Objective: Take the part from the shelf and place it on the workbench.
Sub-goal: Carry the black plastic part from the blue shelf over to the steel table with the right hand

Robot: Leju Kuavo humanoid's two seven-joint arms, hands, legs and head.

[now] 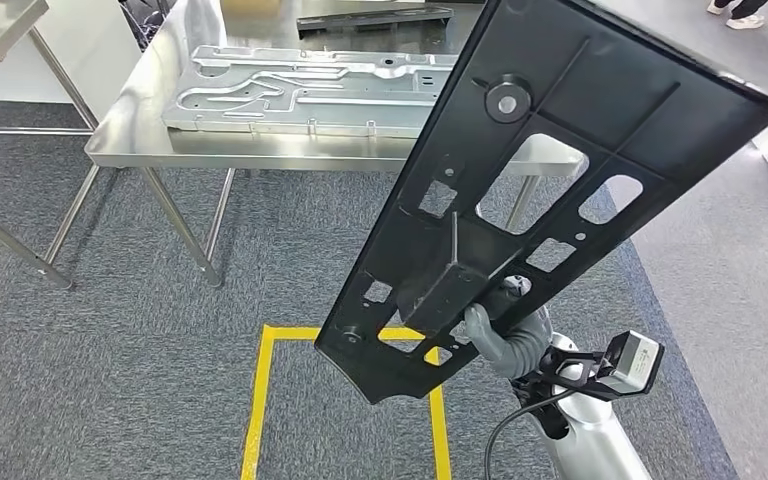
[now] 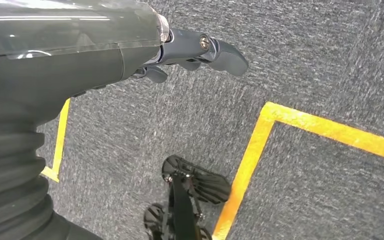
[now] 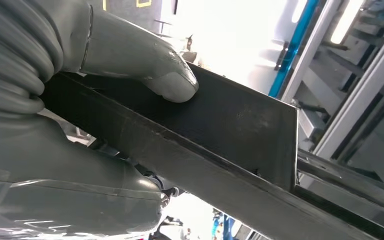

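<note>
1. Your right robot hand grips the black part near its lower end; in the head view the long panel rises from the hand, tilted up and to the right, held in the air over the grey carpet.
2. In the right wrist view, the thumb presses flat on a raised black flange of the part, with the rest of that hand wrapped beneath the edge.
3. Your left robot hand hangs over the carpet, fingers open, holding nothing.
4. The part is in front of the steel bench and not resting on it. A silver machined plate lies on the bench, with a second black piece behind it.
5. A yellow tape outline marks the floor below the held part.
6. You will find no readable brand, label or writing on the part or the bench.
7. The part's upper end is cut off by the frame edge, and the panel hides the bench's right side and most of the right hand's fingers. Shoes of a person show at the top right corner.
</note>
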